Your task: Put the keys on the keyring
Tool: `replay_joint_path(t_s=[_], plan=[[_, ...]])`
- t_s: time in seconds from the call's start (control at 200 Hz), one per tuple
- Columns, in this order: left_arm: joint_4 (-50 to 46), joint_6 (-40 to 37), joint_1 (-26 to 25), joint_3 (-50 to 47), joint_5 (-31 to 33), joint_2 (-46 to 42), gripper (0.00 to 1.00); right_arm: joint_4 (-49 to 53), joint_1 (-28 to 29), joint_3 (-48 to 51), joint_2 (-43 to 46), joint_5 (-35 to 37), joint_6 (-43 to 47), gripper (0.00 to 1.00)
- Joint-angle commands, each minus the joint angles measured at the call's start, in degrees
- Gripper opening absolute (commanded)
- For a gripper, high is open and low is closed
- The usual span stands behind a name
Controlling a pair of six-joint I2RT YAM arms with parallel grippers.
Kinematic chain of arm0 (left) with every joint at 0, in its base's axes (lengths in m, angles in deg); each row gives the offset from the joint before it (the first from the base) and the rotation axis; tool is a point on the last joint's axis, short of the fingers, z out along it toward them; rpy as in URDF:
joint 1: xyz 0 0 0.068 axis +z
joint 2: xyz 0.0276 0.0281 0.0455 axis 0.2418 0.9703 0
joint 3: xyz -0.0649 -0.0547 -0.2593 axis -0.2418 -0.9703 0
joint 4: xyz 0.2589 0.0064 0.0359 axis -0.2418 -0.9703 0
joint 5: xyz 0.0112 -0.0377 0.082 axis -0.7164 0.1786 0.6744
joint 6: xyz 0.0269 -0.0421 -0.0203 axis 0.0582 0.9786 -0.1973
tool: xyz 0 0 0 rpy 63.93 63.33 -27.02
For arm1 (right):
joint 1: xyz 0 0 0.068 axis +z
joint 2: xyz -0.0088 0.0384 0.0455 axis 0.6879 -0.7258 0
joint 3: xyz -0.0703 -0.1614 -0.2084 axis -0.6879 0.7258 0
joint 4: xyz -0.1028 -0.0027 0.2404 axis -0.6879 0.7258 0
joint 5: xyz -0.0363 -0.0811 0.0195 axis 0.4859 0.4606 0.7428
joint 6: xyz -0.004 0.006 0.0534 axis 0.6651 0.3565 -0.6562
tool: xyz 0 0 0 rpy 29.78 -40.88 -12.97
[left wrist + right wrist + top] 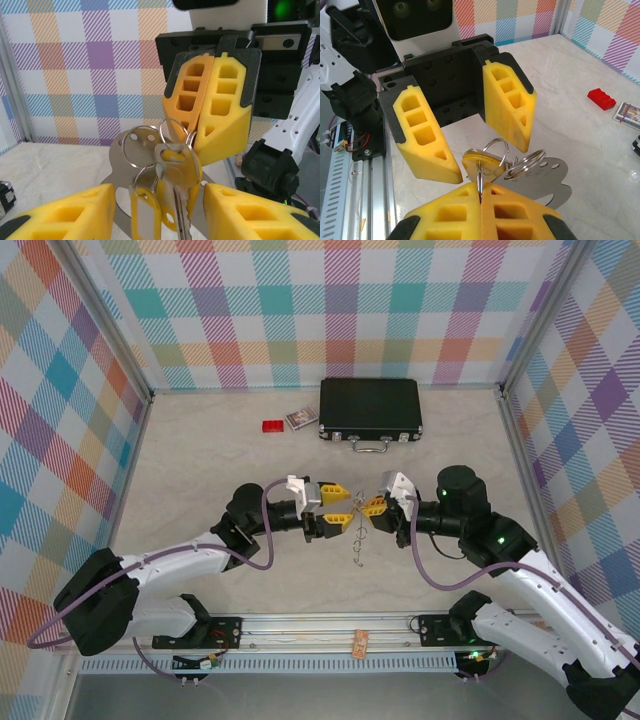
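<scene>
A bunch hangs in mid-air between my two grippers: a silver key (178, 170) with a yellow head cover, a yellow tag (143, 210), a flat silver plate (118, 162) and thin wire rings of the keyring (141, 145). My right gripper (481, 189) is shut on a keyring loop (495, 146), with the key head (479, 161) just past its tips. My left gripper (159, 200) faces it and stands open. Its fingers (426, 136) flank the hanging bunch with gaps on both sides. From above, the left gripper (338, 512) and the right gripper (372, 508) meet over the keys (356, 540).
A closed black case (370, 408) with a silver handle (368, 445) lies at the back of the table. A small red block (272, 426) and a little printed card (301, 419) lie left of it. The arms' metal rail (330, 625) runs along the near edge.
</scene>
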Motion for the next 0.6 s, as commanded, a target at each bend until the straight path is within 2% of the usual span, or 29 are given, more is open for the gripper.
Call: replay_joint_path(t_s=[0.0,0.17,0.365,0.595], plan=[[-0.9,-0.2,0.2,1.7,-2.6,0.5,0.48,-0.7,-0.5,-2.0,0.5,-1.7,0.0,0.00],[-4.3,-2.5,-0.7,3.0,-2.1,0.9,0.43,-0.7,-0.5,-1.9,0.5,-1.7,-0.1,0.00],[-6.2,-4.4,-2.0,3.6,-1.1,1.0,0.42,-1.0,-0.5,-1.6,0.6,-1.5,-0.4,0.00],[-9.2,-6.5,-3.8,4.9,2.2,0.6,0.38,-1.4,-0.5,-0.8,0.9,-1.4,-0.9,0.00]])
